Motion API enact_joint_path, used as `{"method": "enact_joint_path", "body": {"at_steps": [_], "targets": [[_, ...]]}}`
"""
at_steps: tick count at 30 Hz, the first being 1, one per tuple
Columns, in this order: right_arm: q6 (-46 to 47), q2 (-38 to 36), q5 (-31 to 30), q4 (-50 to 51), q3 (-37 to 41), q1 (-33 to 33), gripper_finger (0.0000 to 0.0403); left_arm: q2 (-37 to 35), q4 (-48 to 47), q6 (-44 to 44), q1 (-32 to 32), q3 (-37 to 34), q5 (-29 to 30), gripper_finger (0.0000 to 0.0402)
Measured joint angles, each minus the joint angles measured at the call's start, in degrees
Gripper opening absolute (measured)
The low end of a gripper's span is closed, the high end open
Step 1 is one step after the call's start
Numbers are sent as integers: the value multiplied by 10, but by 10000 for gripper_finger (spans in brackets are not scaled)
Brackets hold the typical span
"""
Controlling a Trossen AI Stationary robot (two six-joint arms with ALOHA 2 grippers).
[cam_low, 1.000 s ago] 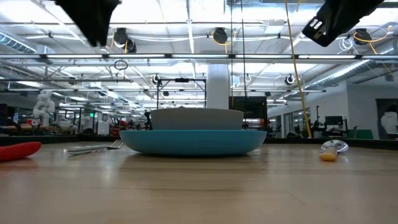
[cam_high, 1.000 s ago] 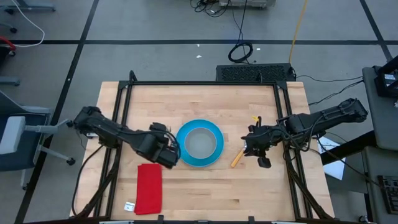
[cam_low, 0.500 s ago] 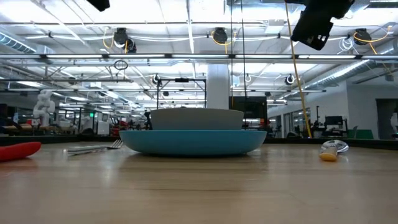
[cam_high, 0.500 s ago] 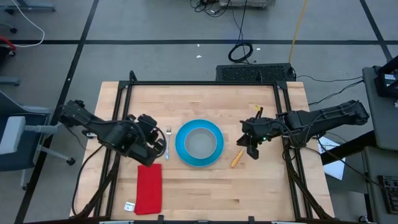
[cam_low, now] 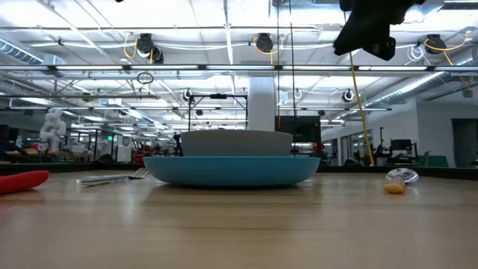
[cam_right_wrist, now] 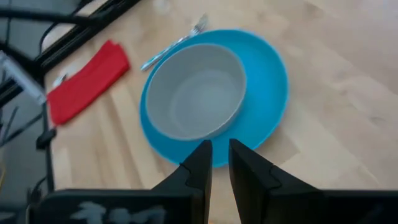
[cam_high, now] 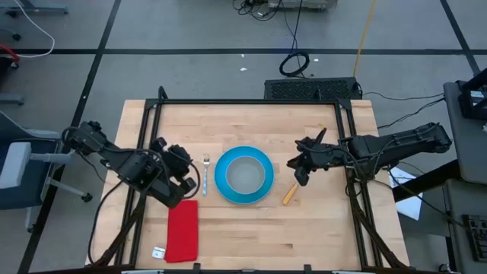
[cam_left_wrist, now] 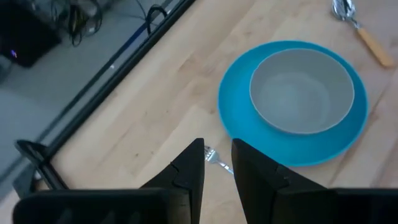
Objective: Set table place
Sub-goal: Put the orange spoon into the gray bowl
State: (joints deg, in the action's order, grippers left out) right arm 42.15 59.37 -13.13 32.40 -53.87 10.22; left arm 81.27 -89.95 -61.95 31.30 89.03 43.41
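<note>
Both grippers have come off the work: my left gripper (cam_high: 185,181) has pulled back from the plate's edge toward the left rail and hangs above the wood, its fingers (cam_left_wrist: 186,171) set close with a slim gap between them and nothing in it. A second ago it sat right against the blue plate (cam_high: 243,175); now the fork (cam_high: 205,174) shows plainly where it was, lying flat on the table (cam_high: 251,236) just beside the plate's left rim, tines toward the far side. My right gripper (cam_high: 299,169) has likewise lifted and drawn in a little toward the plate, its fingers (cam_right_wrist: 198,168) also nearly together and empty. The spoon (cam_high: 291,192) with the orange handle lies on the wood just off the plate's right side, slightly angled, bowl end away from me in the low view. The grey bowl (cam_high: 247,174) sits inside the plate, roughly centred. The red cloth (cam_high: 183,230) lies nearer the front left, well clear of the setting and apart from the fork. I read this as the placement being finished: plate and bowl in the middle, fork left, spoon right, both arms empty and backing away. What remains, as I judge it, is only to take the arms home; the spoon's slant is the one untidy detail.
</note>
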Motion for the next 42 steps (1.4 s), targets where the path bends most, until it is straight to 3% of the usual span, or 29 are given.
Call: {"method": "enact_joint_path", "body": {"at_steps": [11, 22, 31, 42], "targets": [[169, 4, -81, 104, 0, -1, 45, -7, 0, 108, 13, 0, 17, 88], [308, 54, -61, 124, 0, -1, 45, -48, -2, 128, 13, 0, 31, 88], [368, 106, -31, 141, 0, 3, 45, -53, -1, 151, 13, -8, 32, 88], [511, 145, -15, 104, 0, 106, 45, -53, -1, 143, 15, -51, 32, 88]]}}
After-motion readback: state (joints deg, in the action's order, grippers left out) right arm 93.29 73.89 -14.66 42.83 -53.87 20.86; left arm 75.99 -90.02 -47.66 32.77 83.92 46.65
